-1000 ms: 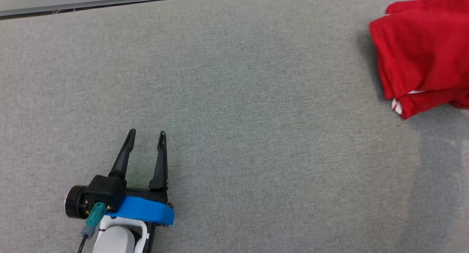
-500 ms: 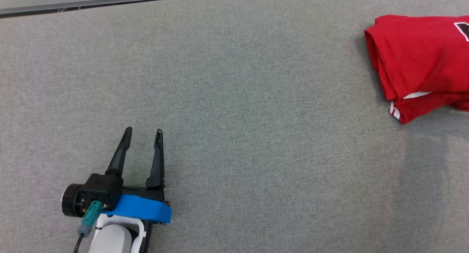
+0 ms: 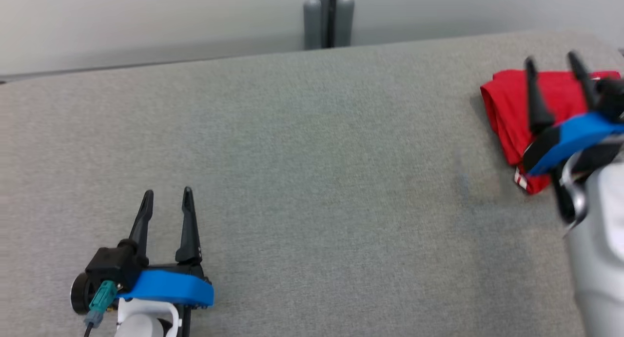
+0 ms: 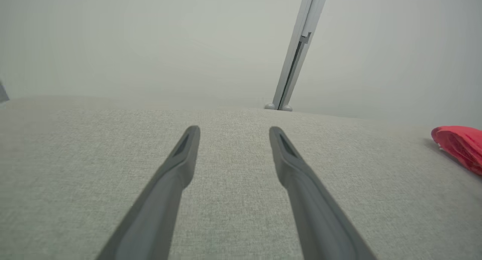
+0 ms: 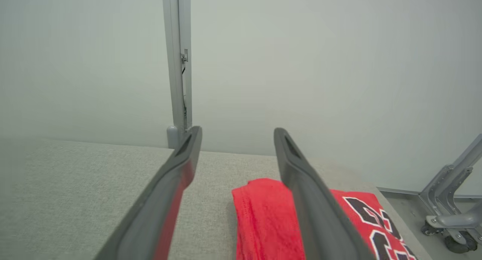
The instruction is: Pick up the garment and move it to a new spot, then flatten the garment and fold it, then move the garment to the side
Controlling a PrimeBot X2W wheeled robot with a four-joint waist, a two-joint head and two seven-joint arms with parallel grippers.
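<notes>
**At two o'clock on the surface: folded garment under open right jaws**

At the two o'clock edge of the grey surface in the head view lies the red garment, folded into a compact stack with a white-striped hem showing at its near corner. The right jaws stand apart over it with no cloth clamped between them. Their two dark fingers point toward twelve o'clock and cross in front of the red cloth, so part of the stack is hidden. In the right wrist view the garment sits low, toward five o'clock. Its rolled left fold shows in the gap between the fingers, and the right-hand finger covers part of the black-and-white lettering. Whether the fingers touch the cloth cannot be told.

The left jaws rest at seven o'clock in the head view, spread, with their fingers aimed at twelve and only bare fabric between them. They are well apart from the garment, which appears at three o'clock in the left wrist view.

A grey post stands at twelve o'clock behind the surface, against a pale wall. A wheeled grey frame stands on the floor at four o'clock in the right wrist view. The pale right forearm blocks the surface at four o'clock in the head view.
</notes>
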